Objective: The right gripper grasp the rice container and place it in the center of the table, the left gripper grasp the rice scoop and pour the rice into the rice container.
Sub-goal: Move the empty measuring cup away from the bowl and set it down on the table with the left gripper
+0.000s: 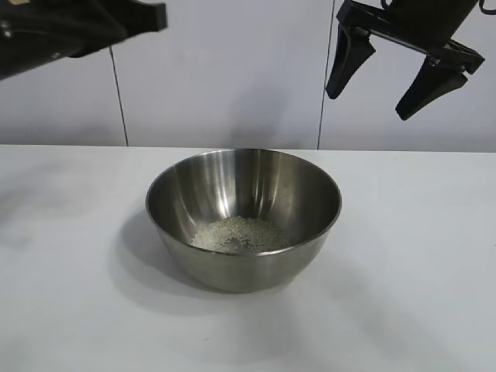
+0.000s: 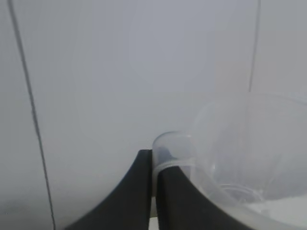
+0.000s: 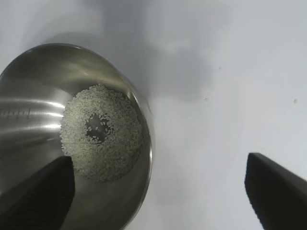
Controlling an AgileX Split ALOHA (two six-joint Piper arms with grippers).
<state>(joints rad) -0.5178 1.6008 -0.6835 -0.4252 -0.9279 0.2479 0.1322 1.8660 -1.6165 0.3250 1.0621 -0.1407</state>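
Rice container (image 1: pixel 243 219): sitting upright on the table (image 1: pixel 70 310), at about its middle in the exterior view; serving as landmark for every line below.
Rice (image 1: pixel 240 235): lying as a low whitish heap on the floor of the rice container, with a small bare patch of steel showing near the middle of the heap in the right wrist view (image 3: pixel 101 132).
Table: spreading bare and white on all sides of the rice container; catching a soft shadow on the container's left side.
Right gripper (image 1: pixel 391 74): hanging high above and behind the rice container, off to its right; fingers spread wide apart, clasping nothing, touching nothing.
Left gripper (image 2: pixel 153 191): sitting high above and in front of the rice container, off to its left; fingers pressed together, pinching the short handle of the rice scoop (image 2: pixel 240 163).
Rice scoop: riding in the left gripper, well clear of the rice container; showing only in the left wrist view.
Wall (image 1: pixel 232 77): standing pale behind the rice container, beyond the table's far edge.
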